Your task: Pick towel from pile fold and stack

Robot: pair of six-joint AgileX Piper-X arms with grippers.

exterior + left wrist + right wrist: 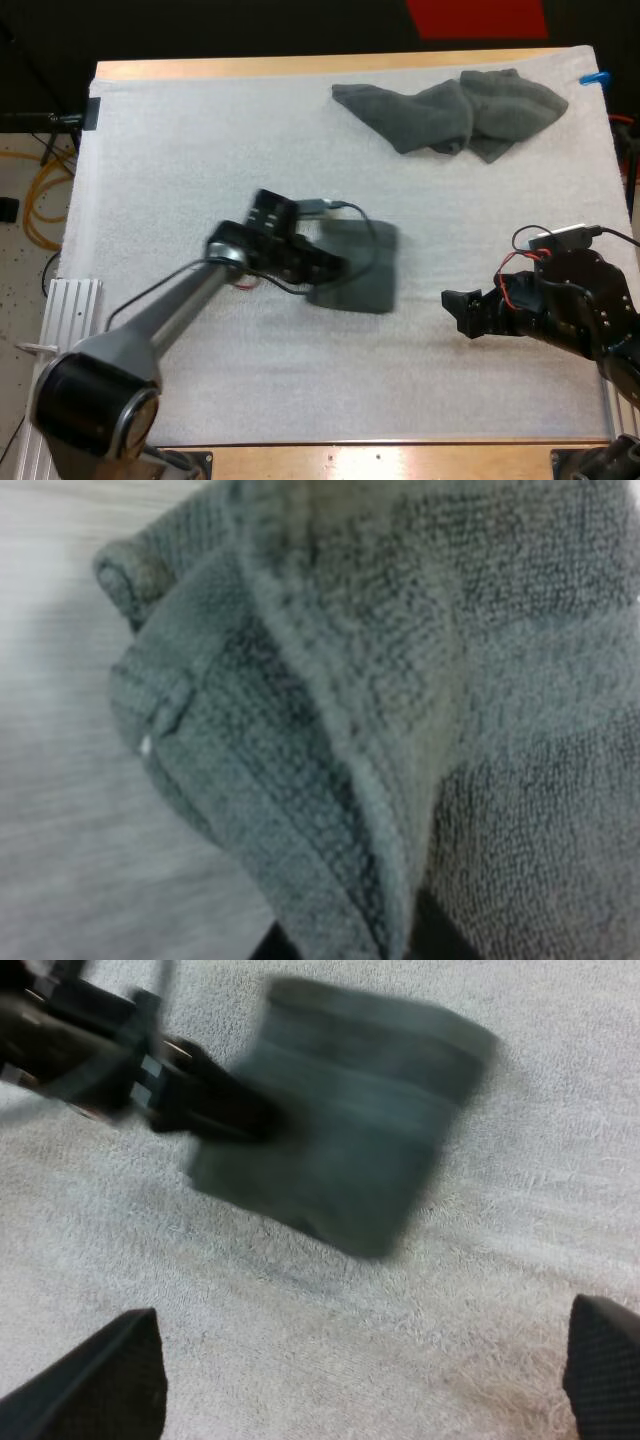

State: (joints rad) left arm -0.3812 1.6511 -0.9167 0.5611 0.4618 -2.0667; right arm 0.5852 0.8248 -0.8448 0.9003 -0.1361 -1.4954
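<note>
**Folded towel at mat centre; left gripper at its edge; right gripper jaws wide.**
High view: white mat covers the wooden surface; crumpled towel lies at 1 o'clock, the left gripper is blurred at the folded towel's 9 o'clock edge, and the right gripper sits at 4 o'clock. Left wrist view: towel folds close up; jaw state cannot be told. Right wrist view: jaws wide, empty, over bare mat.

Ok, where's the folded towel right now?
In the high view the folded towel is at the middle of the white mat, by the left gripper, with the crumpled towel at the far right.
</note>
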